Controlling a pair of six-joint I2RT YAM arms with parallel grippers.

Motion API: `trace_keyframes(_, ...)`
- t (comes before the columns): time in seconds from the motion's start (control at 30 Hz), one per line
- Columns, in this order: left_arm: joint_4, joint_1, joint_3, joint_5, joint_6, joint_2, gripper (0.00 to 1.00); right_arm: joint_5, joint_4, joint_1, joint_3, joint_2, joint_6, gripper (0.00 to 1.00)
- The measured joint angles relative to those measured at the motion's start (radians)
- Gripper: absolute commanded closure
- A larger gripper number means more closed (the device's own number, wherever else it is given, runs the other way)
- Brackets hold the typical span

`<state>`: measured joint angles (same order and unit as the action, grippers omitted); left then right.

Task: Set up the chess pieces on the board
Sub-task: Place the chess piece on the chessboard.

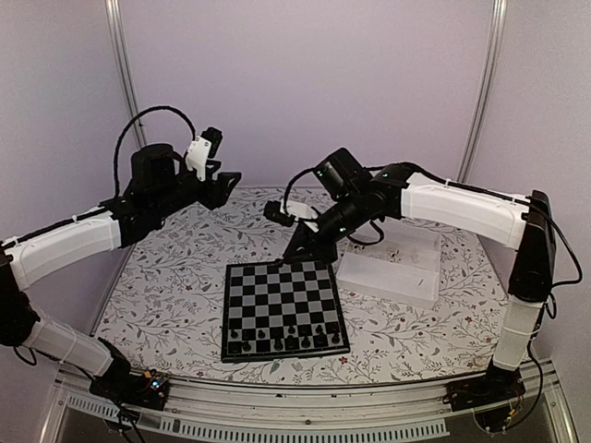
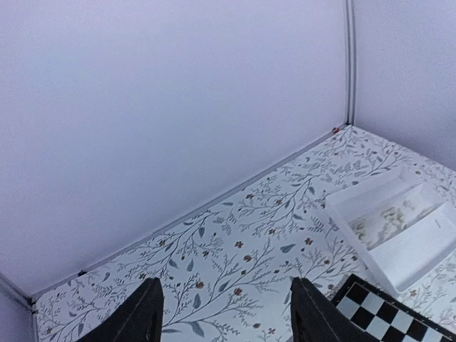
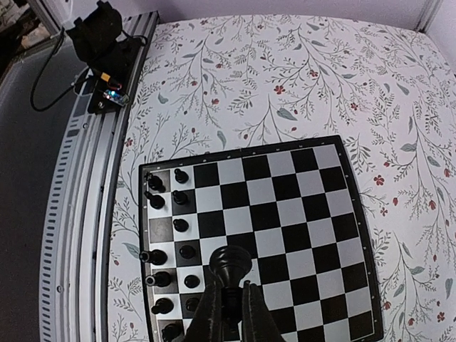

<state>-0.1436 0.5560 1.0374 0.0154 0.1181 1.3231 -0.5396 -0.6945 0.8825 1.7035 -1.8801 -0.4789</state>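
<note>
Left gripper (image 2: 226,317): jaws well apart, nothing between them. It is raised over the floral table (image 1: 157,277), left of and behind the board (image 1: 282,286).

Board: black chess pieces (image 1: 286,334) stand in its two near rows.

Right gripper (image 3: 229,303): closed on one black piece (image 3: 229,262), above the board near its far edge. White tray (image 1: 392,272) lies just to the right.

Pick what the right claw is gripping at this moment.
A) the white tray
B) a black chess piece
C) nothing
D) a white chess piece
B: the right wrist view shows the right claw shut on a black chess piece over the board.
</note>
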Motion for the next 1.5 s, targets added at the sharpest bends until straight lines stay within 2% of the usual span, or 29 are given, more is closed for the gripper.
trace_keyframes(0.2, 0.006, -0.079, -0.110, 0.066, 0.009, -0.024, 0.37, 0.127, -0.072, 0.129, 0.005, -0.005, -0.093, 0.97)
trace_keyframes(0.53, -0.013, -0.080, -0.125, 0.140, 0.017, -0.185, 0.35, 0.243, -0.148, 0.270, 0.079, -0.116, -0.150, 0.97)
trace_keyframes(0.87, -0.031, -0.080, -0.138, 0.159, 0.029, -0.223, 0.35, 0.294, -0.218, 0.331, 0.195, -0.281, -0.159, 0.97)
trace_keyframes(1.13, -0.031, -0.080, -0.138, 0.156, 0.029, -0.225, 0.36, 0.326, -0.259, 0.375, 0.245, -0.338, -0.165, 0.97)
trace_keyframes(1.5, -0.031, -0.080, -0.138, 0.153, 0.029, -0.232, 0.36, 0.352, -0.296, 0.376, 0.269, -0.389, -0.166, 0.96)
